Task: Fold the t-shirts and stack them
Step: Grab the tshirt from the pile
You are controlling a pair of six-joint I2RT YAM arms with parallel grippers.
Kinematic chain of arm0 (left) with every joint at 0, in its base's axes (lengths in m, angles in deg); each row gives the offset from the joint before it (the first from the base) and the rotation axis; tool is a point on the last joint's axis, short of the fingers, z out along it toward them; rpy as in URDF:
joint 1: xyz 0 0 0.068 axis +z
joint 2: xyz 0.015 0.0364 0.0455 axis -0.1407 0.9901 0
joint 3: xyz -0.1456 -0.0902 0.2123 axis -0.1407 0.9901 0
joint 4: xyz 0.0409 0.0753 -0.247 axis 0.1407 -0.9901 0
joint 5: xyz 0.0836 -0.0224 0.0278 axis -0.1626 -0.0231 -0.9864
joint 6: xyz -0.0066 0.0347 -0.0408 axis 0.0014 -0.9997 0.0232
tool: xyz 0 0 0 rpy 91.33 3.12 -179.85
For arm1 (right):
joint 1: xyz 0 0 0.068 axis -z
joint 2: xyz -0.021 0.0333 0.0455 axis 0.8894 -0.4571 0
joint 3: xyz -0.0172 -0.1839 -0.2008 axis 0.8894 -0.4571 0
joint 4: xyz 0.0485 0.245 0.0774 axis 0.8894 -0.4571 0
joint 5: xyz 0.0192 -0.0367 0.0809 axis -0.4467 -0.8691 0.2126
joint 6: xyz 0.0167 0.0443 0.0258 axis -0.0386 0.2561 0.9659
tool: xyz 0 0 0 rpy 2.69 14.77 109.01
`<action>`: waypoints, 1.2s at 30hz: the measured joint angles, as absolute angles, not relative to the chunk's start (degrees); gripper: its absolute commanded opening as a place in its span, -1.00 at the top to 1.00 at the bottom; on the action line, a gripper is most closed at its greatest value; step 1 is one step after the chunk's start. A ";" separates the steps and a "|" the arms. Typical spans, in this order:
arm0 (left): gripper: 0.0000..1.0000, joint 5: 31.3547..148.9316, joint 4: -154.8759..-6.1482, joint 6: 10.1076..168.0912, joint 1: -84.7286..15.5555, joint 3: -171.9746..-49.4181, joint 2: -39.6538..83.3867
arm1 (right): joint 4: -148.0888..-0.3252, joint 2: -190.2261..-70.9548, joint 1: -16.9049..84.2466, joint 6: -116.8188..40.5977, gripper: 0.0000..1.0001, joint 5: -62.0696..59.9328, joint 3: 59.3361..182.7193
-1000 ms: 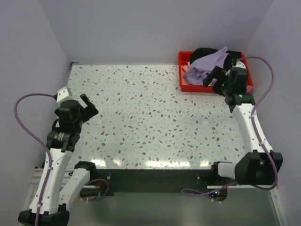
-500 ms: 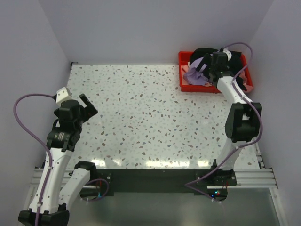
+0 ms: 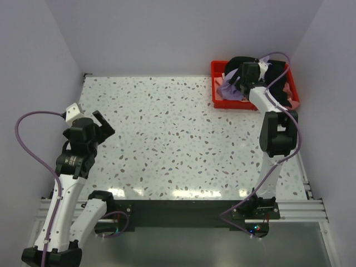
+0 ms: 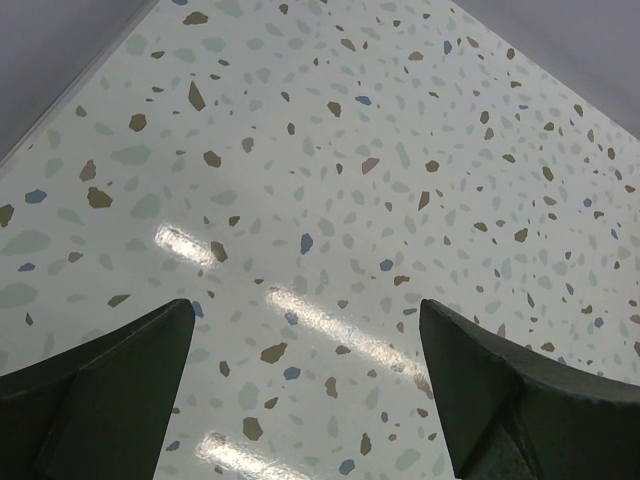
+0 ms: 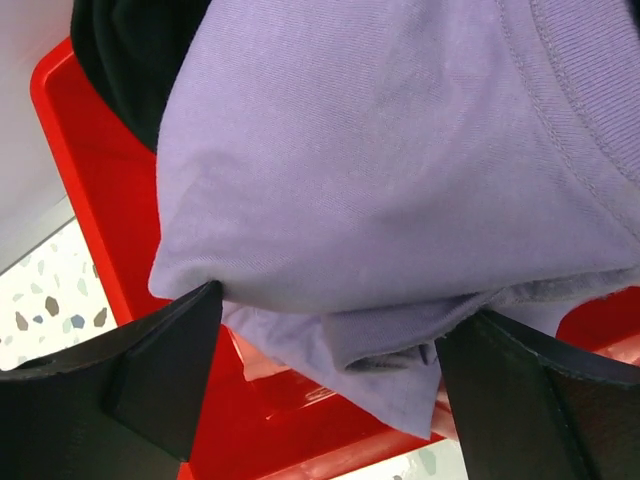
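Observation:
The t-shirts lie bunched in a red tray (image 3: 218, 103) at the back right corner of the table. The lavender shirt (image 3: 228, 90) is on top, a black shirt (image 3: 239, 60) sits behind it, and a bit of pale pink cloth (image 3: 287, 89) shows at the tray's right side. My right gripper (image 3: 237, 83) is down in the tray, open, its fingers on either side of a hanging fold of the lavender shirt (image 5: 380, 150). Both fingertips (image 5: 170, 340) touch the cloth. My left gripper (image 3: 103, 123) hovers open over the bare table at the left, holding nothing.
The tray's red wall (image 5: 85, 150) lies left of the lavender fold, the black shirt behind and right of it. The speckled tabletop (image 4: 330, 150) stretches under my left gripper (image 4: 305, 330). Walls close in the table at the back and on both sides.
My right arm has swung from the tray's right side in over the tray and pushed its gripper onto the lavender shirt; its jaws have narrowed slightly. The left arm has stayed put.

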State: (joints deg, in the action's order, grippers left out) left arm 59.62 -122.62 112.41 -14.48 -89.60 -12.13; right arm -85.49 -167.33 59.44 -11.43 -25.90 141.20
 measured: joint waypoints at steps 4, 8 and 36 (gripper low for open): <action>-1.00 59.58 -122.62 112.41 -14.48 -89.60 -11.59 | -84.18 -168.05 59.44 -10.82 -0.39 -26.01 141.23; -1.00 59.56 -122.65 112.41 -14.48 -89.60 -11.00 | -83.68 -168.58 59.44 -10.71 0.22 -25.94 142.14; -1.00 61.78 -122.60 112.39 -14.48 -89.60 -13.12 | -86.28 -144.18 59.05 -24.28 1.00 -19.12 146.93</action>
